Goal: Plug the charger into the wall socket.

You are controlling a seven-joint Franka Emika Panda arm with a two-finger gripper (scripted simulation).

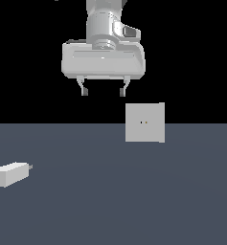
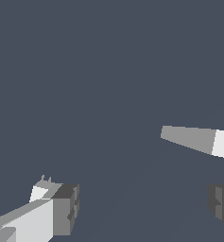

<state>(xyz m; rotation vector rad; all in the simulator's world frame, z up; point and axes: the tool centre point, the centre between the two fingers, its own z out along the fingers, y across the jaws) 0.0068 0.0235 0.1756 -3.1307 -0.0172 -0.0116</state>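
Note:
The charger (image 1: 9, 174) is a small off-white block lying on the dark grey floor at the exterior view's far left, its tiny prongs pointing toward the exterior view's right. The wall socket (image 1: 144, 122) is a light-grey square plate standing upright, with two tiny dark holes at its centre. My gripper (image 1: 103, 92) hangs high above the floor, open and empty, up and to the exterior view's left of the socket. In the wrist view the charger (image 2: 39, 192) peeks out beside one finger (image 2: 61, 208), and the socket (image 2: 193, 139) shows edge-on. The gripper (image 2: 142, 205) holds nothing.
The floor (image 1: 115, 201) is a flat dark grey surface with a black background behind it. Nothing else shows besides the charger and the socket.

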